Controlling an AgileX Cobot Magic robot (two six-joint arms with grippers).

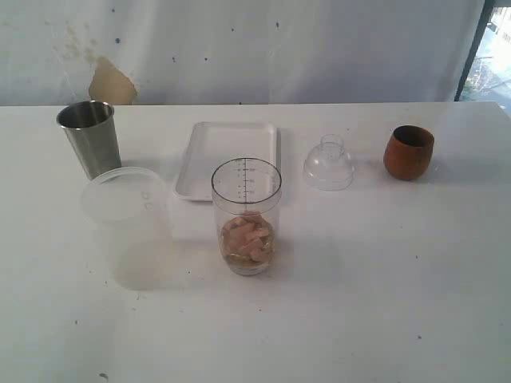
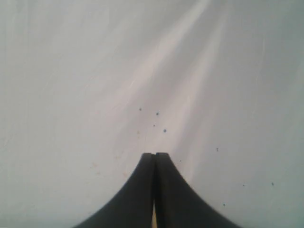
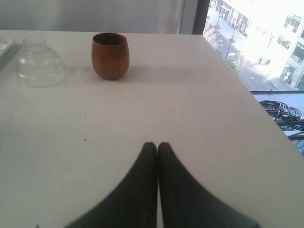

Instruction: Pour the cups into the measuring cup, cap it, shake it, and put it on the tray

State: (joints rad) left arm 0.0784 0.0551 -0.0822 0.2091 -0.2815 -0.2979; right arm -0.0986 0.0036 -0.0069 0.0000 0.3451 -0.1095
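Both grippers are closed tight with nothing between the jaws: the left gripper (image 2: 154, 154) points at the white backdrop, and the right gripper (image 3: 157, 144) faces the wooden cup (image 3: 110, 55) and the cap (image 3: 40, 64) from some way off. Neither arm shows in the exterior view.

The measuring cup (image 1: 246, 215) stands upright in the middle of the table, uncapped, with pinkish pieces lying in its bottom. Just behind it is the tray (image 1: 209, 136), bare. The steel tumbler (image 1: 89, 137) stands far left, and the frosted tub (image 1: 128, 215) sits just in front of it, near the measuring cup's left side. Whether either cup holds anything I cannot tell; their insides are dark or hidden.

Some of the pouring looks done. The likely trouble:
- The tub crowds the left arm's path to the tumbler, so a low approach could shove it into the measuring cup.
- A rounded wooden cup may twist in a narrow pinch and spill short of the mouth.
- The tall, light measuring cup could tip if a rim knocks it during the pour.
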